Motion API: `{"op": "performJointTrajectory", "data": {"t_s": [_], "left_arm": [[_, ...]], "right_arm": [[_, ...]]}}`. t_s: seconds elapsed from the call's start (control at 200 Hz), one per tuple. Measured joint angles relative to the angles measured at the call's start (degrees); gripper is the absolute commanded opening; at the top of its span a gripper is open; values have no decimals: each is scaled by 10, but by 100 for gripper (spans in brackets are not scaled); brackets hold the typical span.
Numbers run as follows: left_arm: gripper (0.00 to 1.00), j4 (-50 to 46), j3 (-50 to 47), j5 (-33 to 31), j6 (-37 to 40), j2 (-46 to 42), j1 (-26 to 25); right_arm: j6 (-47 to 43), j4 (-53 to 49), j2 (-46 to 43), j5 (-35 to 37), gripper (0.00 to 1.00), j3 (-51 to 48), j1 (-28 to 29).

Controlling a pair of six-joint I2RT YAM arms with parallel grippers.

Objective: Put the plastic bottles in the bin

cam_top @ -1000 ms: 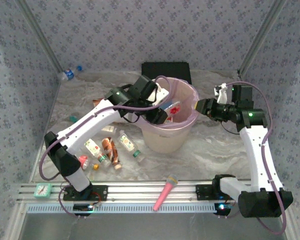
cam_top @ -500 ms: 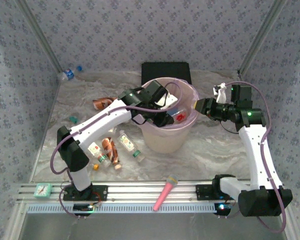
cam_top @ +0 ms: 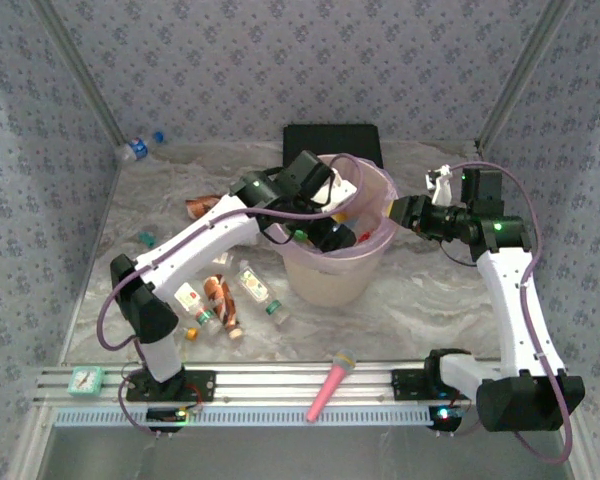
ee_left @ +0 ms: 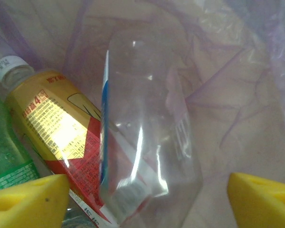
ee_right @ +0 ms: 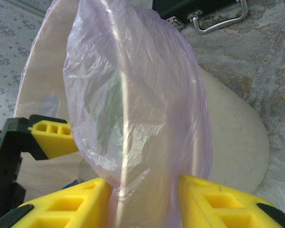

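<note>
**Top external view**
- Left arm: the arm is raised from its base, bent at the elbow and stretched rightward. The left gripper (cam_top: 330, 236) is lowered inside the bin (cam_top: 332, 280), which stands mid-table.
- Right arm: the arm is held upright from its base and folded leftward at the top. The right gripper (cam_top: 400, 212) is set at the bin's right rim.
- Bottles outside the bin: a cluster of labelled bottles (cam_top: 220, 300) is laid left of the bin, beside the left arm. A brown bottle (cam_top: 204, 206) is laid further back, and a corner bottle (cam_top: 132, 150) lies against the far-left wall. Their labels are too small to be read.
- Other items: a black box (cam_top: 332, 138) is placed behind the bin. A pink stick (cam_top: 330, 385) and a teal clock (cam_top: 85, 378) are laid at the near rail.

**Left wrist view**
- The yellow pads (ee_left: 28, 199) are spread wide apart, and nothing is gripped.
- A clear bottle (ee_left: 147, 142) is seen between the pads, apart from the right one, lying in the bag-lined bin.
- Beside it lies a yellow-and-red labelled bottle (ee_left: 61, 133) with a white cap. A large "4" can be read on its label; the remaining print cannot be made out.
- A green bottle (ee_left: 4, 156) is seen at the left edge.

**Right wrist view**
- The yellow fingers (ee_right: 218, 204) are closed on a fold of the pink bag (ee_right: 133, 95), which is pinched between them at the cream rim.
</note>
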Motion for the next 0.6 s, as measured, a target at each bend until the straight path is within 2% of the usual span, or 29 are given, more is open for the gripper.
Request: {"op": "performJointTrajectory", "data": {"t_s": [0.095,0.245,0.345,0.51,0.6], "left_arm": [[100,-11,15,-8,10,-2,1],[100,-15,30,-22,20,-21,10],[100,-14,30,-23,25,-53,34],[100,0,25,-29,32,-114,122],[100,30,-9,-40,33,-151,202]], "right_arm": [[0,0,0,0,42,0,0],[0,0,0,0,43,0,0],[-1,0,0,0,42,0,2],[-3,-1,1,0,42,0,4],[-4,-1,1,1,42,1,7]]}}
